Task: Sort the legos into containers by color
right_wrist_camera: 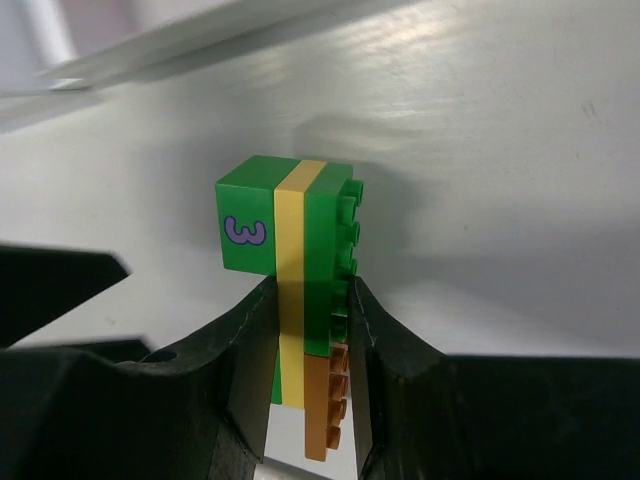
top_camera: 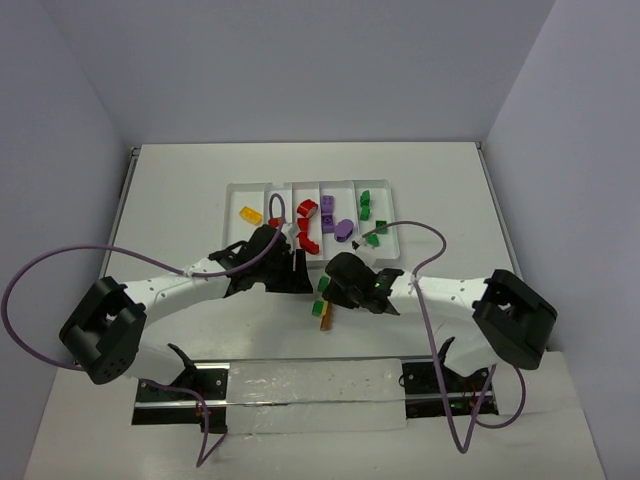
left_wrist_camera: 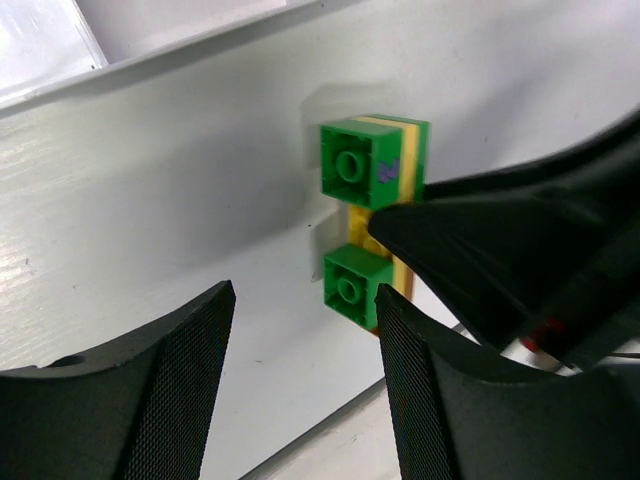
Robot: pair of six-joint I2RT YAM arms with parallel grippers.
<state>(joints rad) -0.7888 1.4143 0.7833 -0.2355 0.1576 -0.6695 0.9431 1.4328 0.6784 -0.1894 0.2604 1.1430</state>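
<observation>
A stuck-together stack of legos point(top_camera: 322, 300), green, yellow and orange-brown, is held low over the table just in front of the white tray point(top_camera: 240, 190). My right gripper point(right_wrist_camera: 310, 290) is shut on this stack point(right_wrist_camera: 290, 220), one finger on each side, and a purple "3" shows on its green end. My left gripper point(left_wrist_camera: 300, 340) stands open just left of the same stack point(left_wrist_camera: 372, 165), nothing between its fingers; its right finger point(left_wrist_camera: 420, 390) is close to the lower green brick point(left_wrist_camera: 350, 287). Inside the tray lie a yellow brick point(top_camera: 250, 214), red bricks point(top_camera: 307, 210), purple bricks point(top_camera: 343, 229) and green bricks point(top_camera: 365, 205).
Both arms reach inward and nearly meet at the stack, the left gripper point(top_camera: 303, 274) and right gripper point(top_camera: 336, 290) close together. Purple cables point(top_camera: 40, 270) loop off each arm. A metal plate point(top_camera: 310, 385) lies at the near edge between the bases. Walls enclose the table.
</observation>
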